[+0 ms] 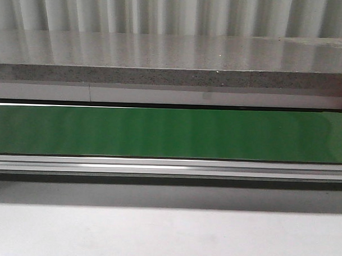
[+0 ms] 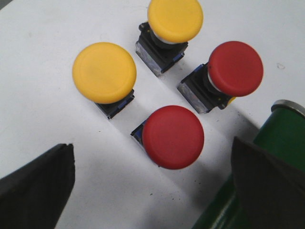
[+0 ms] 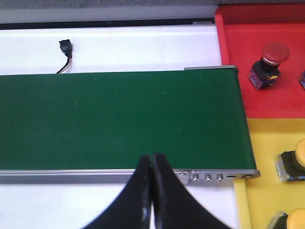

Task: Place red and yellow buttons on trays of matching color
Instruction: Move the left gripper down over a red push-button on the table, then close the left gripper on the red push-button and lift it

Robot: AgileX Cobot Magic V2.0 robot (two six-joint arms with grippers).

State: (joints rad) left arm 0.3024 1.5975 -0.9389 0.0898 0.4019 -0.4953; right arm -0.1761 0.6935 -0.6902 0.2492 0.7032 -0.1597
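Left gripper (image 2: 152, 186) hangs wide open over two red buttons (image 2: 173, 137) and two yellow ones (image 2: 104, 72); right gripper (image 3: 152, 191) pinched closed, empty, above the green belt (image 3: 119, 119).

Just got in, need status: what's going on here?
Button sorting, mid-run. Left end effector is open above four loose buttons, two yellow and two red, holding nothing. Right end effector is shut and empty over the green belt. Red tray already has a red button; yellow tray has yellow ones.
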